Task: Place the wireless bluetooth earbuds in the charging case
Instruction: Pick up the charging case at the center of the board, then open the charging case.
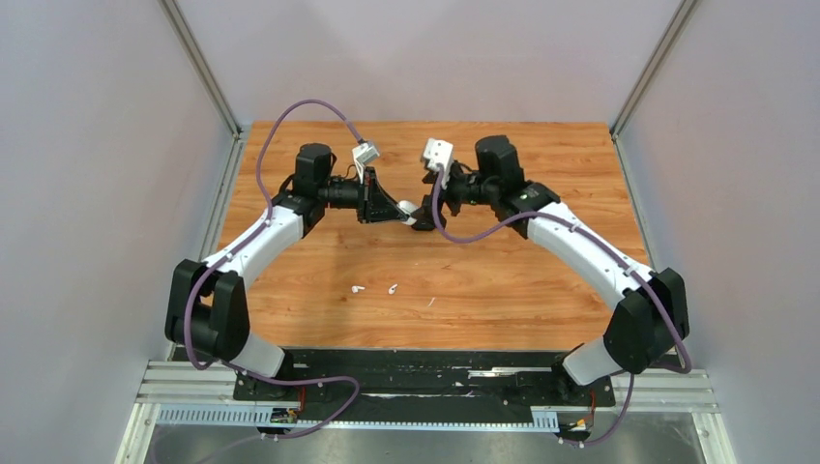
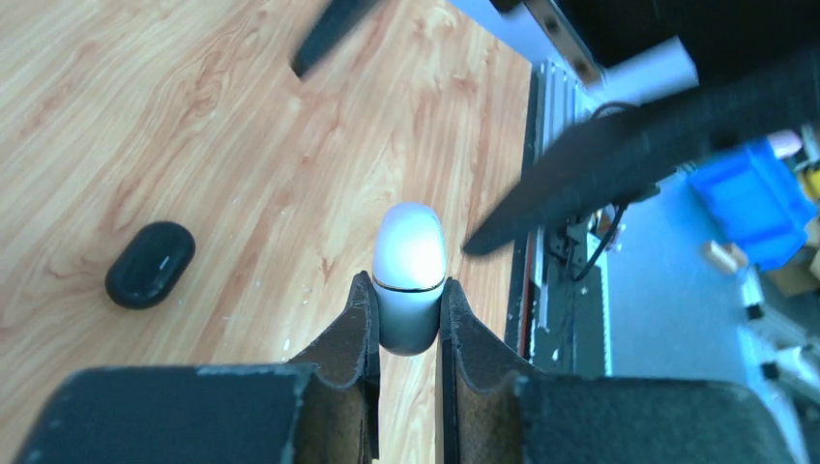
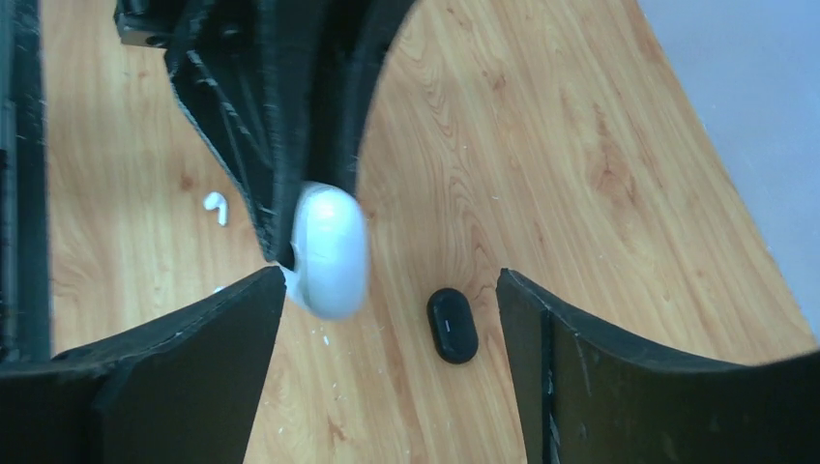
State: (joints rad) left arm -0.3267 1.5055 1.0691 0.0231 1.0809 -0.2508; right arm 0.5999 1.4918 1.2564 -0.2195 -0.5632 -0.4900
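The charging case (image 2: 409,275) is a white rounded capsule with its lid down, and it hangs above the table. My left gripper (image 2: 409,295) is shut on its lower half. In the right wrist view the case (image 3: 331,251) sits just past my right gripper (image 3: 389,280), whose jaws stand wide open and hold nothing. From above, both grippers meet over mid-table, left gripper (image 1: 398,215) facing right gripper (image 1: 425,217), with the case (image 1: 407,207) between them. Two tiny white earbuds (image 1: 357,288) (image 1: 393,287) lie on the wood nearer the bases. One earbud (image 3: 216,206) shows in the right wrist view.
A small black oval object (image 2: 150,264) lies flat on the wood below the grippers, and the right wrist view shows this black oval (image 3: 452,326) too. A thin white fleck (image 1: 431,302) lies right of the earbuds. Grey walls enclose the wooden table (image 1: 541,280).
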